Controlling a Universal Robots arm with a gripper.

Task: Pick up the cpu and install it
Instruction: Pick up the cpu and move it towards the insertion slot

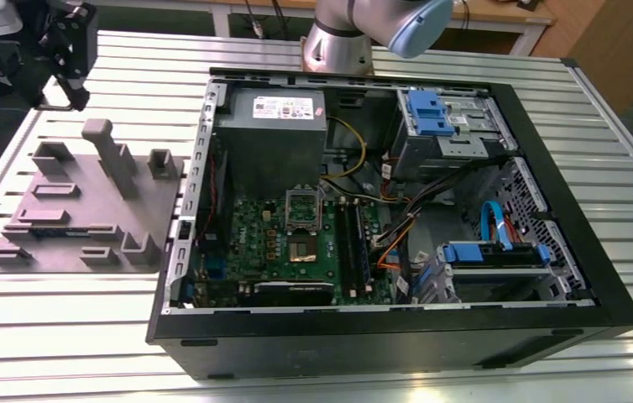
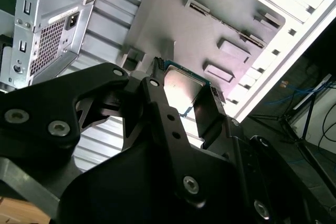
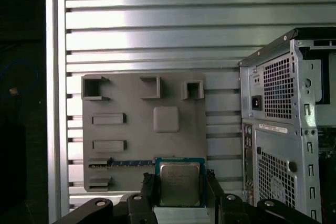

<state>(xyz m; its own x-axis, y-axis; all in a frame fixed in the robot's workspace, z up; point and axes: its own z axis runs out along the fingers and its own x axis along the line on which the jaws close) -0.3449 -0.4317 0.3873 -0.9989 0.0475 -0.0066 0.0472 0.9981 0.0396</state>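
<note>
The slatted aluminium tabletop [image 1: 630, 168] carries every item. The largest is an open black tower computer case [image 1: 406, 344] lying on its side, interior facing up. The silver-grey robot arm [image 1: 345, 42] stands at the case's 12 o'clock in the exterior view.

A flat grey moulded fixture tray [image 1: 59, 227] with raised blocks and pockets lies on the tabletop at the case's 9 o'clock, just beside the case wall.

Inside the case:
- A tall grey metal box with a white label [image 1: 277, 134] sits at about 11 o'clock of the interior.
- A green circuit board [image 1: 255, 243] lies at about 7 o'clock, directly below that box in the exterior view.
- A square metal-framed socket [image 1: 300, 206] sits near the board's 1 o'clock corner, with nothing seated in it.
- Long black memory sticks [image 1: 350, 239] stand at the board's 3 o'clock edge.

The black gripper [image 3: 180, 195] hangs at 11 o'clock from the case in the exterior view [image 1: 74, 92], above the far edge of the tray. Its two black fingers [image 3: 148, 190] are closed against opposite edges of the cpu [image 3: 180, 179], a small flat square chip with a silvery-grey metal top and a thin pale rim. The chip is pinched between them, metal top facing the first wrist camera. In the second wrist view the cpu [image 2: 181, 83] appears edge-on between the fingers, with the tray surface behind it and apart from it.
</note>
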